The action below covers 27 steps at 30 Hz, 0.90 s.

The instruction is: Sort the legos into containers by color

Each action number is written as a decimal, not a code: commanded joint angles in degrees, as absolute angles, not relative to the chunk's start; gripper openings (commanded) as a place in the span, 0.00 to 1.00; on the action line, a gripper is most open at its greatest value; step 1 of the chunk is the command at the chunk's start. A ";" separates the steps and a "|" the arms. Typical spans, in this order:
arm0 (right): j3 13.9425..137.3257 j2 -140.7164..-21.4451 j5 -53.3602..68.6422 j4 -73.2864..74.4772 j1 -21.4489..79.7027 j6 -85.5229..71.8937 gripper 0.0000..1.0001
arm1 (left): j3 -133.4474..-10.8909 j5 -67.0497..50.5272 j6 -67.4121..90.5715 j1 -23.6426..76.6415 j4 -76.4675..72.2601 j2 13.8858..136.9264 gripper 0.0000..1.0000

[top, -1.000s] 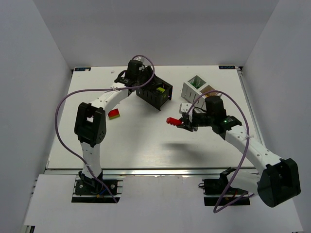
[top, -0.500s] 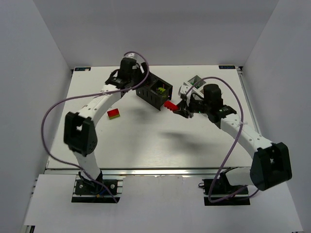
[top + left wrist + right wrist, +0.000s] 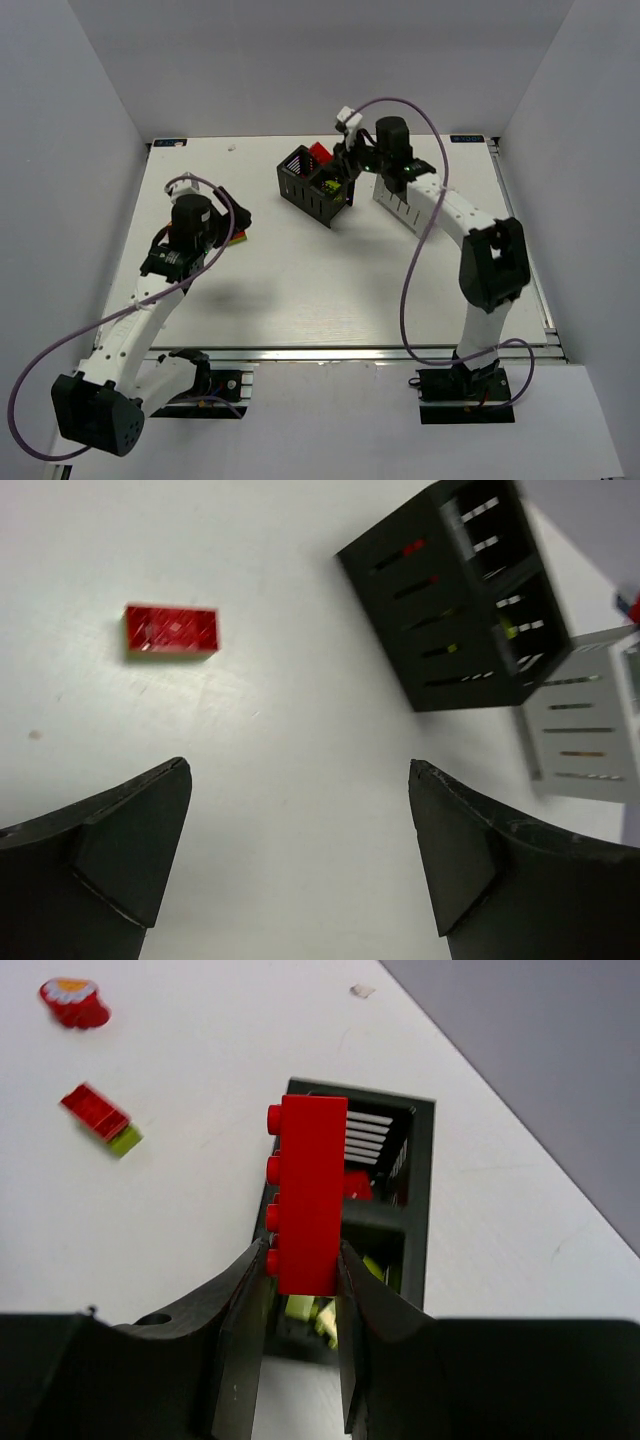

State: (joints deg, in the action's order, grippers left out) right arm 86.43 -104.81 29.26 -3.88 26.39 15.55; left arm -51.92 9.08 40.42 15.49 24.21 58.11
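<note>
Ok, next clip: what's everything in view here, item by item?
black bin: one, black, two compartments, far middle of table
white bin: one, white, just right of black bin
held brick: one, red, above black bin
loose brick: one, red over green, on table left of black bin
binned red brick: one, red, in one compartment of black bin
binned yellow-green bricks: number unclear, in the other compartment
red blob: one, red with pale top, beyond loose brick; cannot identify
table: one, white
left gripper: open, empty, near loose brick
right gripper: shut on held brick
</note>
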 commanded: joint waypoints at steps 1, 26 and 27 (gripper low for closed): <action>98.47 -110.46 24.52 -2.30 27.16 10.29 0.00 | -48.35 13.00 42.10 15.29 29.52 53.81 0.98; 113.82 -130.69 22.85 -12.57 30.23 3.25 0.04 | -40.25 18.10 48.43 15.21 40.08 36.56 0.98; 113.56 -130.61 22.68 -12.66 30.32 3.43 0.05 | -40.34 18.11 48.43 15.21 40.17 36.56 0.98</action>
